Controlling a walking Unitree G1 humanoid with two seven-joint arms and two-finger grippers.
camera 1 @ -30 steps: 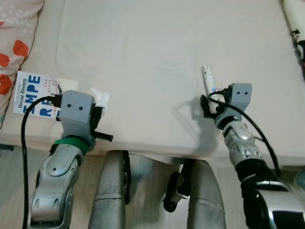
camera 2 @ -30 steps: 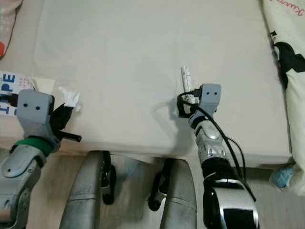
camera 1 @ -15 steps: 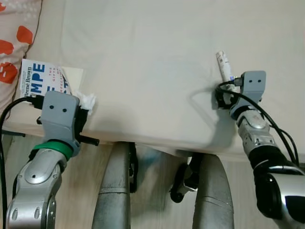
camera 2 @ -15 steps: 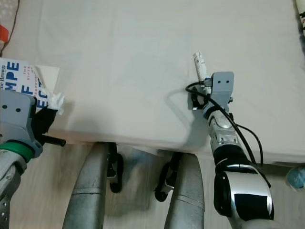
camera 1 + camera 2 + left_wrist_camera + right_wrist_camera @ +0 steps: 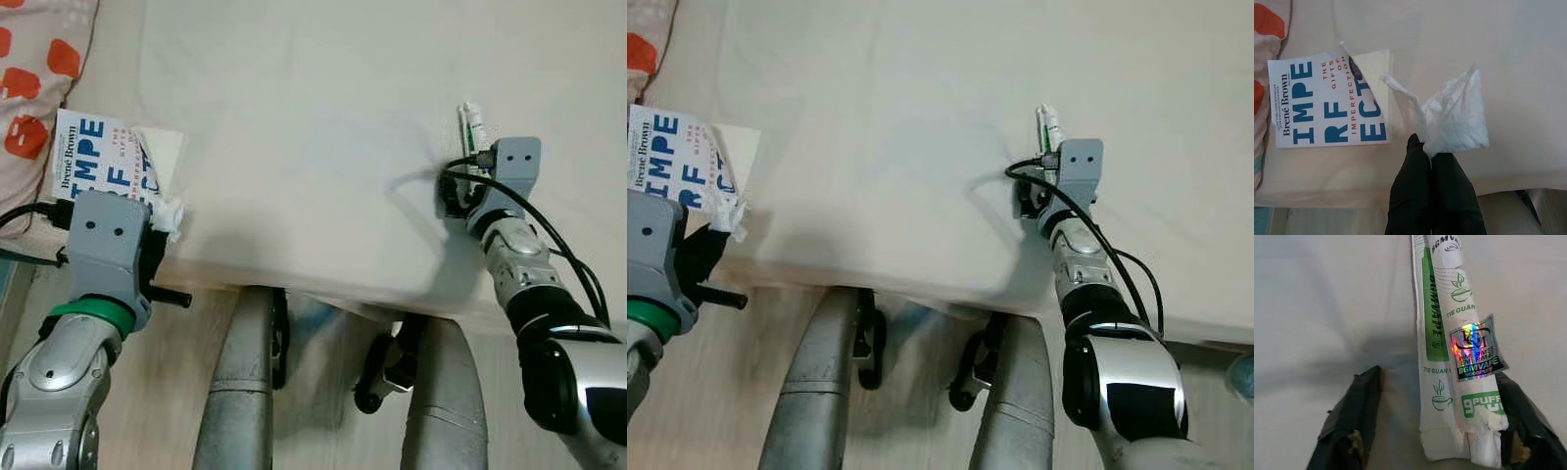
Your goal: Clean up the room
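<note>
The robot stands at the edge of a bed (image 5: 313, 117) covered in a cream sheet, both arms reaching over it.

The left claw (image 5: 1427, 154) has its 2 fingers pressed together on a crumpled white tissue (image 5: 1452, 120), held just above the mattress edge at about 8 o'clock in the head views. Just beyond the tissue, toward 10 o'clock, a blue-lettered book (image 5: 103, 166) lies flat on the sheet, its torn cover corner curling up, beside an orange-patterned pillow (image 5: 44, 59).

The right claw (image 5: 1432, 431) sits at about 3 o'clock, fingers spread apart on either side of a flattened white-and-green carton (image 5: 1449, 347) with a holographic sticker. The carton rests on the sheet, its near end lying against 1 finger and well apart from the other.

Risks from here, as I judge them:
- The carton lies off-centre between the fingers, so closing could push it sideways or pinch only its torn end, letting it slip free on lifting.
- The fingers are low against soft bedding; closing may gather sheet along with the carton.
- The tissue is gripped by a small pinch and could tear or drop if the left arm swings quickly.
</note>
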